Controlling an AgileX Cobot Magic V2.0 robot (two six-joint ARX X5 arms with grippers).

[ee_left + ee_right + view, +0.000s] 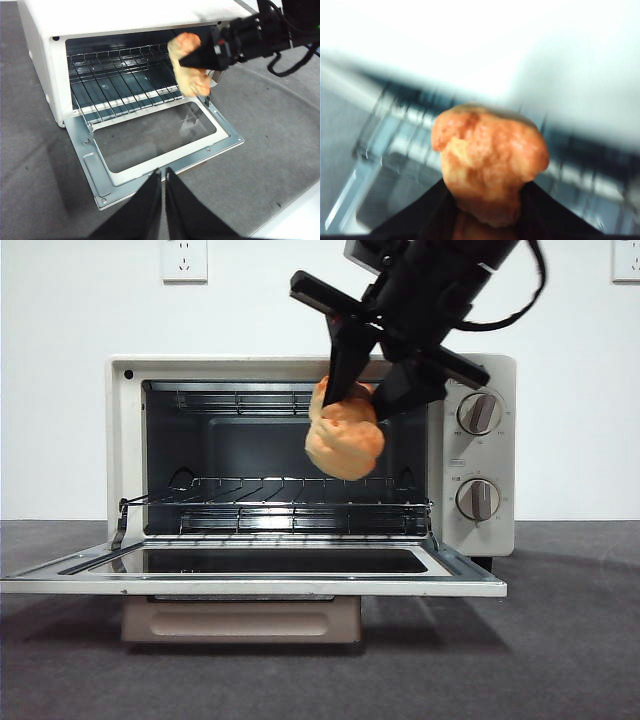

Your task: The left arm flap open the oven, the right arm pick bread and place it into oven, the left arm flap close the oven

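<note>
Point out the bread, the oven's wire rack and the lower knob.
Golden-brown rounded bread (345, 440), front view: its lower bulge.
Metal wire rack (290, 502), front view: middle bars.
Round grey lower knob (478, 499), front view: its face.

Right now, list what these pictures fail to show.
- Right wrist view: motion blur smears the oven behind the bread, so the rack cannot be read.
- Front view: the right end effector covers the bread's top; the frame's top edge cuts off the arm.
- Front view: markings around the knobs are too small to read.
- Left wrist view: the knobs are hidden behind the right arm.
</note>
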